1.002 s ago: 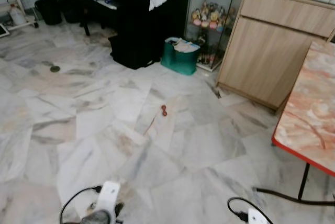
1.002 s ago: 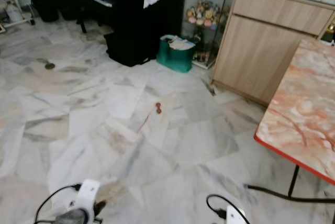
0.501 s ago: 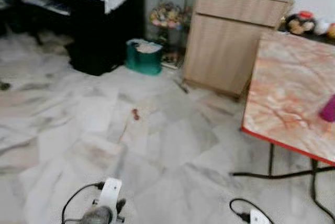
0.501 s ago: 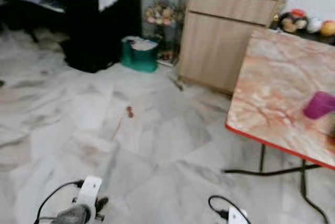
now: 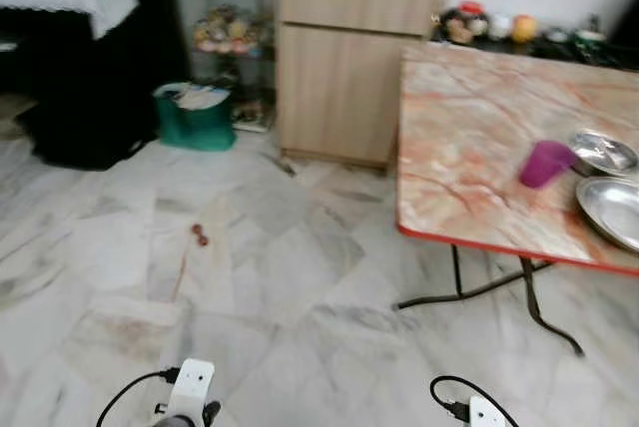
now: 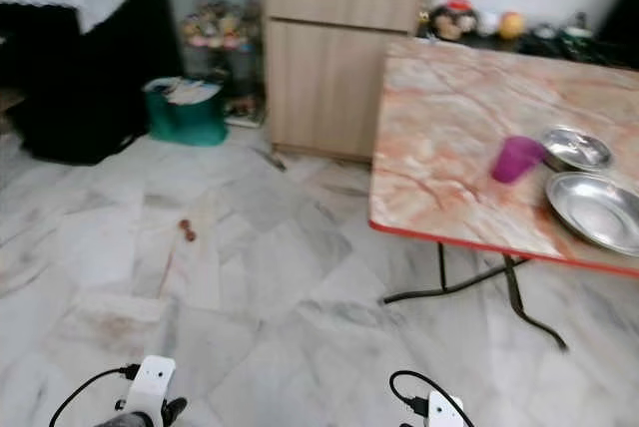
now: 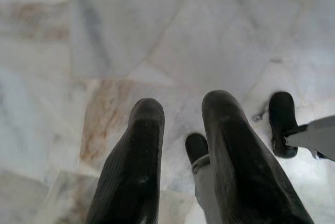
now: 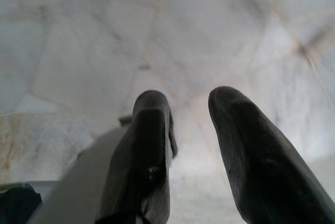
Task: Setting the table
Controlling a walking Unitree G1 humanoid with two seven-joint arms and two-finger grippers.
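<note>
Table [image 5: 469, 158] with purple cup [image 5: 545, 163], two metal bowls [image 5: 611, 210], both claws released

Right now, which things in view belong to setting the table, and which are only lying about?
For the job:
table
purple cup
small metal dish
large metal plate

Lying about:
green bag by the wooden cabinet
small red thing on the floor
toys behind the table

Both grippers hang open over the floor, holding nothing.
</note>
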